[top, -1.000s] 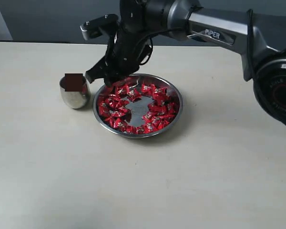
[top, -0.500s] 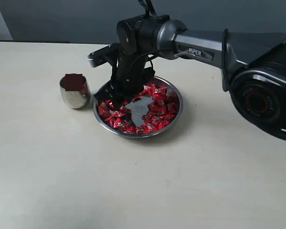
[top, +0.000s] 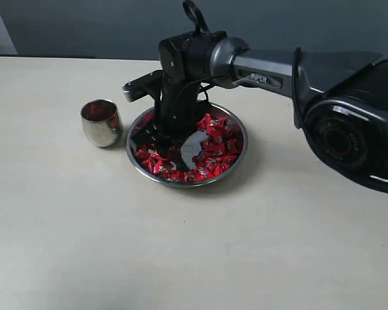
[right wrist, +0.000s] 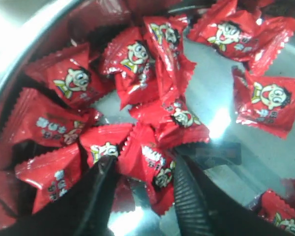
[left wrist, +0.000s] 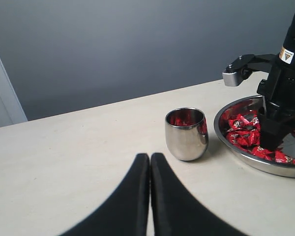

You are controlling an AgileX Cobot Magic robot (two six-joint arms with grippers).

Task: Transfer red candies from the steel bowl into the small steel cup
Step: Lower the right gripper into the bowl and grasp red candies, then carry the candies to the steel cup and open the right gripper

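A wide, shallow, round steel bowl (top: 200, 183) sits on a pale beige table (top: 181, 258). Many small candies in shiny red crinkled wrappers (top: 210, 152) lie in a ring around the bowl's floor, and a patch of bare steel shows in the middle. The close right wrist view shows the candies (right wrist: 137, 64) printed with a cartoon face, crowded against the bowl's curved wall (right wrist: 19, 39).

The right arm's black gripper (top: 165, 139) points straight down into the bowl, on the side nearest the cup, with its tips among the candies. In its own camera the gripper (right wrist: 145, 196) stands with its ribbed fingers (right wrist: 187, 196) spread apart. One red candy (right wrist: 150, 169) lies between them on the bowl's floor. I cannot tell whether the fingers press on it.

A small, rounded, handleless steel cup (top: 101, 126) stands upright just beside the bowl, apart from its rim. The left wrist view shows the cup (left wrist: 186, 135) with red visible inside its mouth. Next to it are the bowl's rim (left wrist: 219, 132), the candies (left wrist: 243, 132) and the right gripper (left wrist: 273, 137) standing in them.

The left arm's black gripper (left wrist: 150, 157) is well away from the bowl, beyond the cup. Its two fingers are pressed together with nothing between them.
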